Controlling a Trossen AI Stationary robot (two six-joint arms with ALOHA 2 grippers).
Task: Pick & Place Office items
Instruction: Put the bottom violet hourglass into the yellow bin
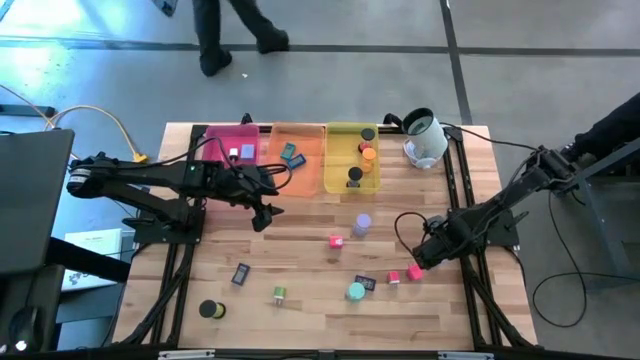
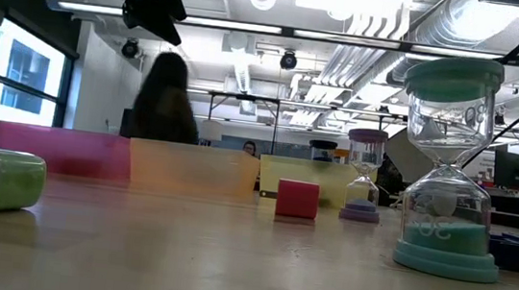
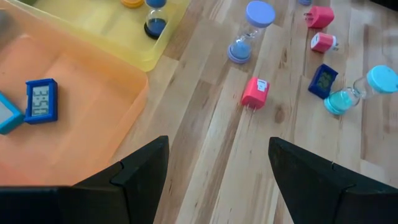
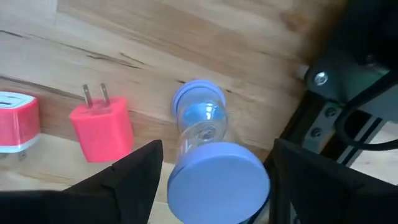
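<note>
Jaws wide above bare wood table (image 1: 300,270)

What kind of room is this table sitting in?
Probably an open-plan office or lab: exposed ceiling ducts, desks with a monitor behind, and a person walking past the wooden table.

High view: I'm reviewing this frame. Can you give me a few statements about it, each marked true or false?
1. Pink, orange and yellow trays sit side by side. True: pink tray, orange tray, yellow tray.
2. The left gripper holds a pink cube. False: the left gripper hangs open and empty beside the orange tray.
3. The teal hourglass is in the yellow tray. False: the teal hourglass is on the bare table.
4. A blue clock lies in the orange tray. True: blue clock.
</note>
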